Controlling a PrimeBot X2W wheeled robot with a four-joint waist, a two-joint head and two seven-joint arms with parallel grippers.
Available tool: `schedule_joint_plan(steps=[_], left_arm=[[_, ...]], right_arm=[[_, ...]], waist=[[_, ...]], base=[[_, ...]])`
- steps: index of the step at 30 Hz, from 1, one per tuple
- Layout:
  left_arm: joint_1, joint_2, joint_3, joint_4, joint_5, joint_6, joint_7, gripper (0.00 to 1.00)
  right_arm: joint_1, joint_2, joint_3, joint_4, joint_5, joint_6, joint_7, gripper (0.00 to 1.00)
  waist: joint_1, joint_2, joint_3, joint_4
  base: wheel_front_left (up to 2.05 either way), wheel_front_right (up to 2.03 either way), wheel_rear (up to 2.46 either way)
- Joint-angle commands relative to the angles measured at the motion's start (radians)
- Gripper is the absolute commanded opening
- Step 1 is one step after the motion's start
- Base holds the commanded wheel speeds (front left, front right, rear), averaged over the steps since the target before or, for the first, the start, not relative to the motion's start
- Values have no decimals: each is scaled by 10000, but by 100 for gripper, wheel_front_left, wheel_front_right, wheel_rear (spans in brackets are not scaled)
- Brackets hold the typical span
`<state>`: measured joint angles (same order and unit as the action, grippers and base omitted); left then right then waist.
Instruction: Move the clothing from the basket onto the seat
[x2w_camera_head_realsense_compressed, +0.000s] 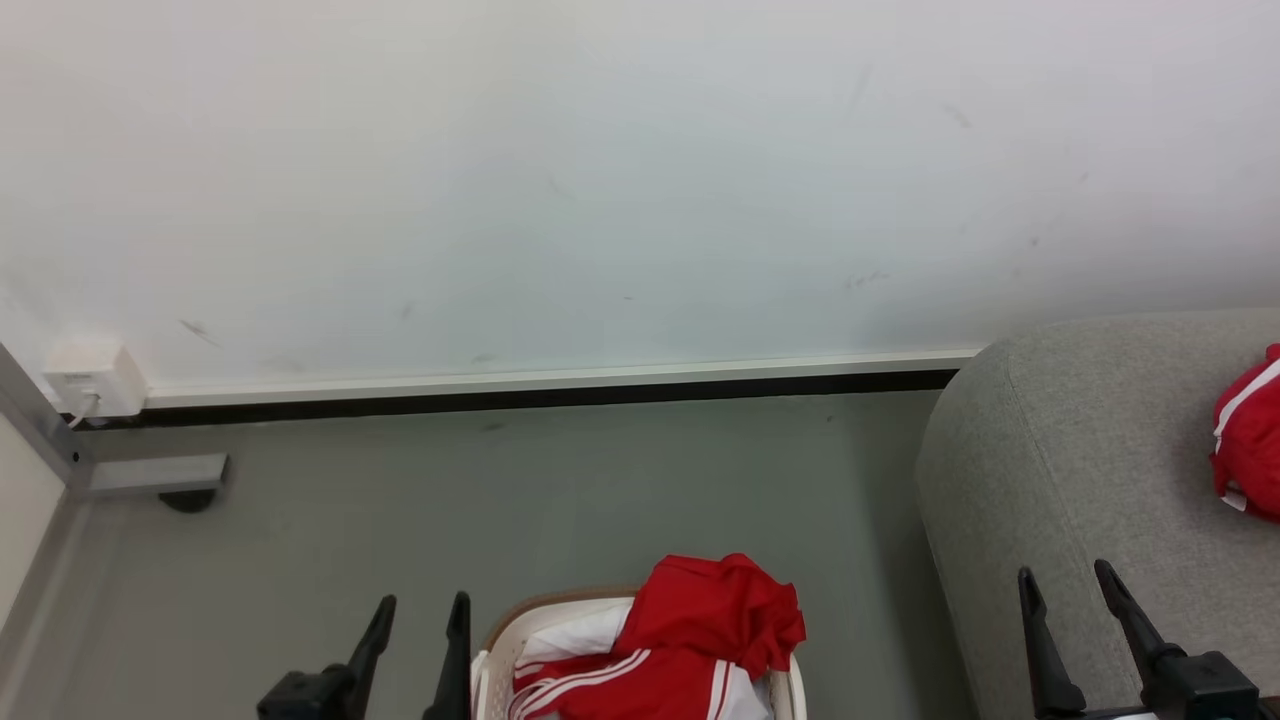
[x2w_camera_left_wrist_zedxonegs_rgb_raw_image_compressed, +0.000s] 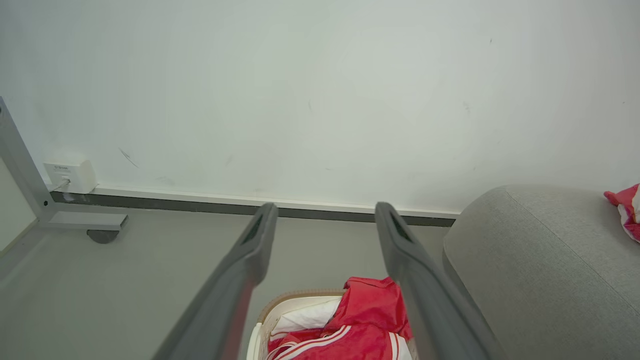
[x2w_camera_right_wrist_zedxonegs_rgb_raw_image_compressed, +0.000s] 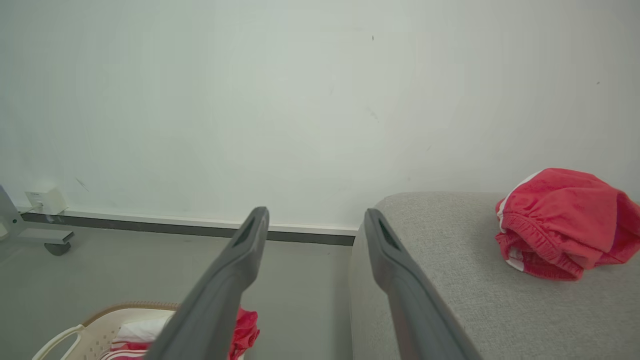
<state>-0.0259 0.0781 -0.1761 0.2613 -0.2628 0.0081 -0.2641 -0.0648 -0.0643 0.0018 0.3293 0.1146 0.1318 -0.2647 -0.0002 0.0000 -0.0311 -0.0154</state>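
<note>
red clothing (x2w_camera_head_realsense_compressed: 700, 630), two heaps; one basket (x2w_camera_head_realsense_compressed: 540, 607)

the laundry basket (x2w_camera_head_realsense_compressed: 545, 608) sits on the floor (x2w_camera_head_realsense_compressed: 560, 500), low in the middle of the head view, with a pile of clothing (x2w_camera_head_realsense_compressed: 700, 630) in it, heaped over its right rim. the sofa (x2w_camera_head_realsense_compressed: 1080, 470) stands just right of the basket, its far end by the wall (x2w_camera_head_realsense_compressed: 640, 180). one more bunched piece of clothing (x2w_camera_head_realsense_compressed: 1250, 440) lies on the sofa, far to the right. the left gripper (x2w_camera_head_realsense_compressed: 424, 600) is just left of the basket, and the right gripper (x2w_camera_head_realsense_compressed: 1064, 572) is over the sofa's near part. far left, a wall box (x2w_camera_head_realsense_compressed: 95, 378) sits low on the wall, with a wheeled frame leg (x2w_camera_head_realsense_compressed: 150, 475) on the floor below it.
</note>
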Motion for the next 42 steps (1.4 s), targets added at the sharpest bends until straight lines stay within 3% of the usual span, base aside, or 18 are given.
schedule_joint_plan(steps=[1,11,21,31,42], left_arm=[[111,-10,120,36,135,-67,-5,100],[-3,-201,523,77,470,-342,-5,100],[-745,-241,238,706,741,-551,-5,100],[-3542,-243,-637,3509,1461,-670,472,100],[-6519,-147,-1639,6639,2417,-560,1216,100]], right_arm=[[142,15,26,0,44,-22,6,100],[-75,19,180,92,99,-22,6,100],[-569,-46,118,-219,270,-22,6,100],[-1673,-110,128,-917,416,-22,6,100],[-2753,-107,469,-1597,699,-22,6,100]], waist=[[2,0,14,6],[2,0,176,-192],[2,0,1079,-1126],[2,0,3343,-2173],[2,0,5579,-2804]], base=[[0,0,0],[0,0,0],[0,0,0],[0,0,0],[0,0,0]])
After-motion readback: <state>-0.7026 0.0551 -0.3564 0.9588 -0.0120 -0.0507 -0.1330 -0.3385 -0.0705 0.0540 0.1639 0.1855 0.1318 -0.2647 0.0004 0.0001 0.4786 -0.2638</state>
